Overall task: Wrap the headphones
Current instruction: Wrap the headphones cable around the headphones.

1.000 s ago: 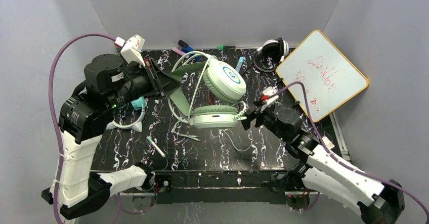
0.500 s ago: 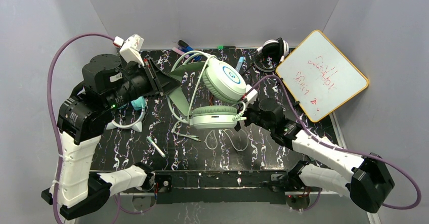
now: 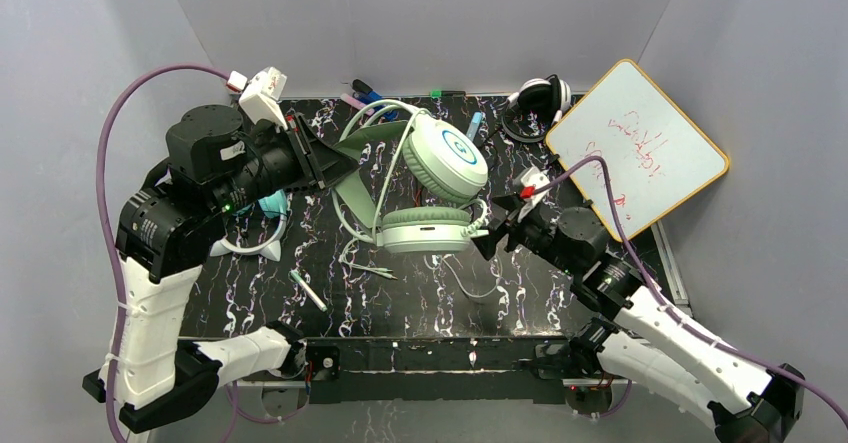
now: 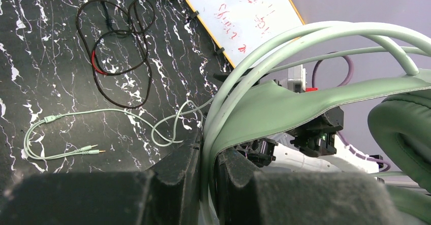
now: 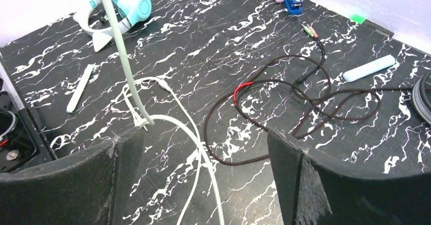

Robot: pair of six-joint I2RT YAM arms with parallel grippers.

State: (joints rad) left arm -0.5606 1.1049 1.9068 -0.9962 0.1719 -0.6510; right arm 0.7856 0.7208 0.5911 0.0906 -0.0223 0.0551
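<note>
The mint-green headphones [image 3: 430,168] hang in the air over the middle of the table. My left gripper [image 3: 335,168] is shut on their headband [image 4: 284,108], which is pinched between the jaws of the left gripper [image 4: 208,159]. Their pale cable [image 5: 124,57] drops down to the table and loops between the fingers of my open right gripper [image 5: 203,143]. That right gripper [image 3: 485,231] sits just right of the lower ear cup, touching nothing. The teal headphones [image 3: 265,218] lie at the left. The black-and-white headphones [image 3: 540,98] lie at the back right.
A whiteboard [image 3: 635,148] leans at the right edge. A dark brown cable [image 5: 284,98] coils on the table under the mint-green headphones. Pens [image 3: 365,93] lie at the back, a pale blue stick [image 3: 474,126] by them, and a white marker [image 3: 310,291] near the front left.
The right arm swung in towards the lower ear cup, then drew back to the right, still open. The cable loop on the table shifted. The left arm kept still.
</note>
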